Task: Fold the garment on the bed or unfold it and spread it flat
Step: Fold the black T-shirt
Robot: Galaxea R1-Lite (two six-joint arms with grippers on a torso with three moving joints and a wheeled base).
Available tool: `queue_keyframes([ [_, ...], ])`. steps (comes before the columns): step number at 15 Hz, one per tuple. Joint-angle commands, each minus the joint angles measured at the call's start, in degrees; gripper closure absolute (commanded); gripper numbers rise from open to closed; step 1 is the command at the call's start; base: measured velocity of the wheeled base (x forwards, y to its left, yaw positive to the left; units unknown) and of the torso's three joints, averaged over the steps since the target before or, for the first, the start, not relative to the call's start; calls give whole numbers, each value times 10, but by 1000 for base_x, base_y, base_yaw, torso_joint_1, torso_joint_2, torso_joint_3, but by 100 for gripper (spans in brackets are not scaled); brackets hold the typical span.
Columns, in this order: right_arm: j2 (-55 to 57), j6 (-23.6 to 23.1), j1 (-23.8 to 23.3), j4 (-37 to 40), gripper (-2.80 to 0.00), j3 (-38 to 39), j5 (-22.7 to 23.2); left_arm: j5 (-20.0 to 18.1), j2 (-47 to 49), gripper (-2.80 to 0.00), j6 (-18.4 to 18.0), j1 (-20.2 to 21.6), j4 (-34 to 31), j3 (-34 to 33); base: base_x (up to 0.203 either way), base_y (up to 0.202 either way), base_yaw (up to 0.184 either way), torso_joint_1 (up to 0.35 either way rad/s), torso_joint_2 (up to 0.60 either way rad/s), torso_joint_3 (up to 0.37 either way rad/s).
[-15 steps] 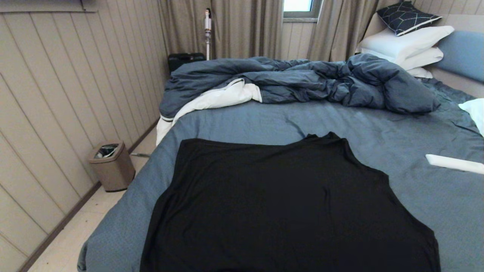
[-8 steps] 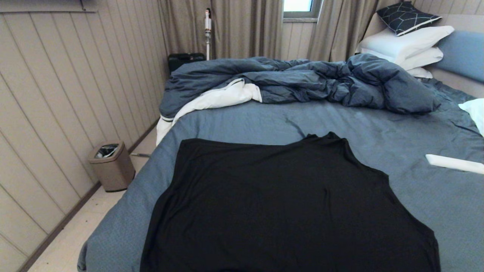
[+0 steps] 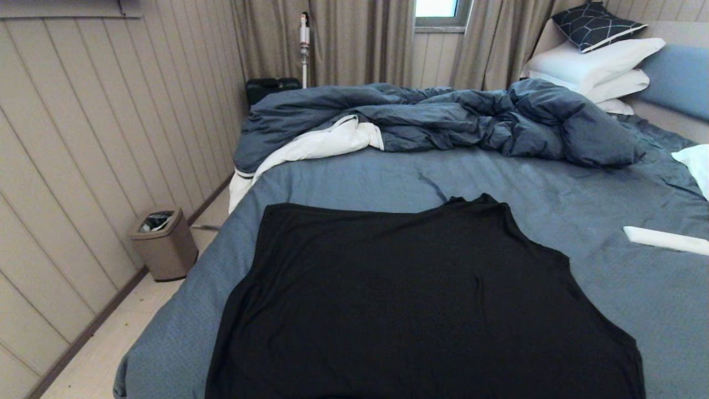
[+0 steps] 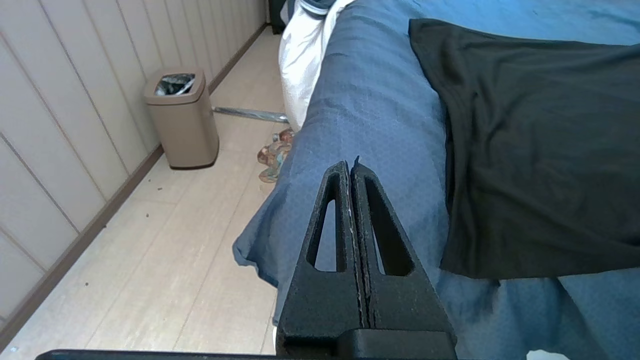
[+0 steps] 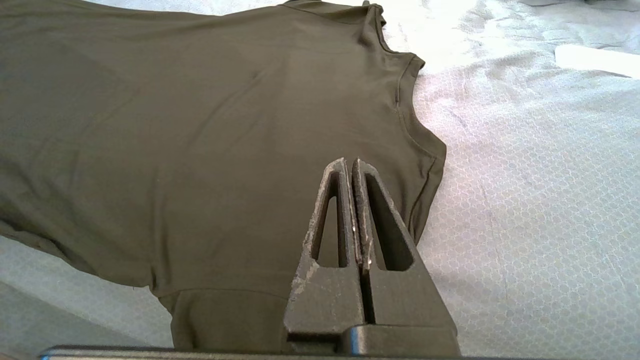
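The black T-shirt (image 3: 421, 299) lies spread flat on the slate-blue sheet of the bed (image 3: 609, 277), plain black side up; no print or lettering shows. Neither arm appears in the head view. In the left wrist view my left gripper (image 4: 350, 165) is shut and empty, hovering over the bed's left edge beside the shirt's hem corner (image 4: 525, 150). In the right wrist view my right gripper (image 5: 349, 163) is shut and empty, held above the T-shirt (image 5: 200, 140) near its sleeve.
A rumpled dark blue duvet (image 3: 443, 119) lies across the far bed, with white pillows (image 3: 598, 66) and a dark cushion (image 3: 595, 25) at the far right. A white flat object (image 3: 664, 239) lies on the sheet at right. A brown bin (image 3: 164, 244) stands on the floor at left.
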State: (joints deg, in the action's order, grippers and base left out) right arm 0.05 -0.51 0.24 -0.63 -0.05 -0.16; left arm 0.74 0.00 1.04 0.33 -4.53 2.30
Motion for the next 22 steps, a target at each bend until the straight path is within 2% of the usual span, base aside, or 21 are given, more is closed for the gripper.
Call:
queue_keyframes([
  [1, 0, -1, 0, -1, 0, 0, 0, 0, 0, 0, 0, 0, 0, 0, 0, 0, 0, 0, 0, 0],
  [22, 0, -6, 0, -4, 0, 0, -1, 1, 0, 0, 1, 0, 0, 0, 0, 0, 0, 0, 0, 0],
])
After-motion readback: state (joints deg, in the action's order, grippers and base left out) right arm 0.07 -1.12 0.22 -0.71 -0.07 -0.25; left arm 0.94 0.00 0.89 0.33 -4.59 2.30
